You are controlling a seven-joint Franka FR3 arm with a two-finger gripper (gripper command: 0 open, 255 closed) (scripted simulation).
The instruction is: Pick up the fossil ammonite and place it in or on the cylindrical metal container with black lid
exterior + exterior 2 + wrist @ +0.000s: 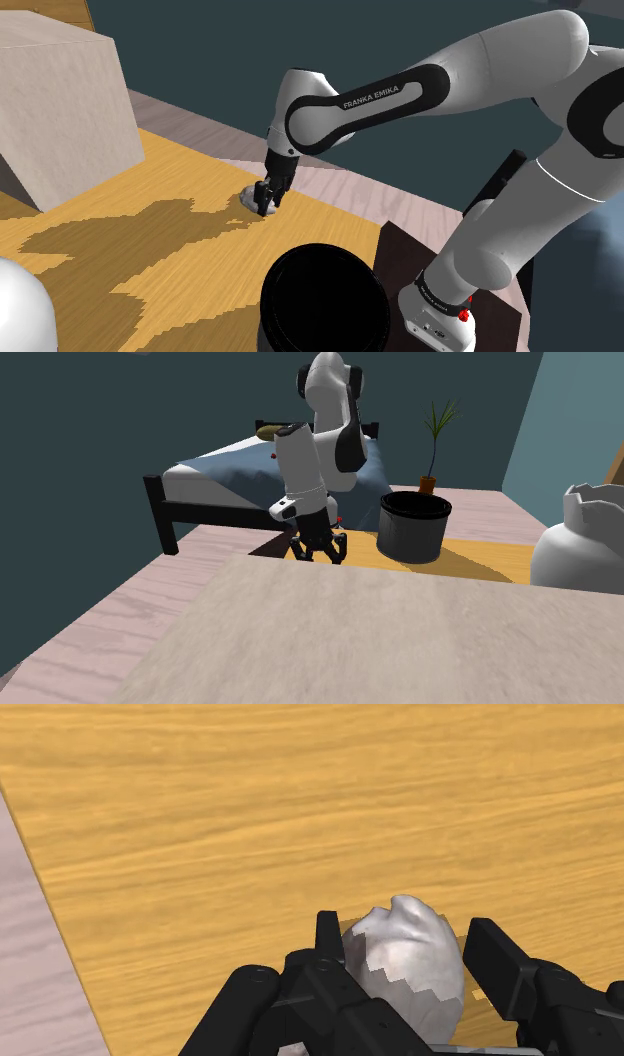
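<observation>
Fossil ammonite [405, 966], pale grey and lumpy, lies on the yellow wooden tabletop [250, 824] between the all-black gripper's [408, 939] parted fingers, unclasped; closing off-centre, that rounded shell could squirt free.

I read the ammonite [405, 969] as pale grey-white w/ darker shading. Gripper [408, 936] all black. Tabletop [250, 804] yellow-orange wood grain, w/ brown blotches in shoulder cam. Container [325, 300] black. Arm [500, 60] white, dark joints.
</observation>
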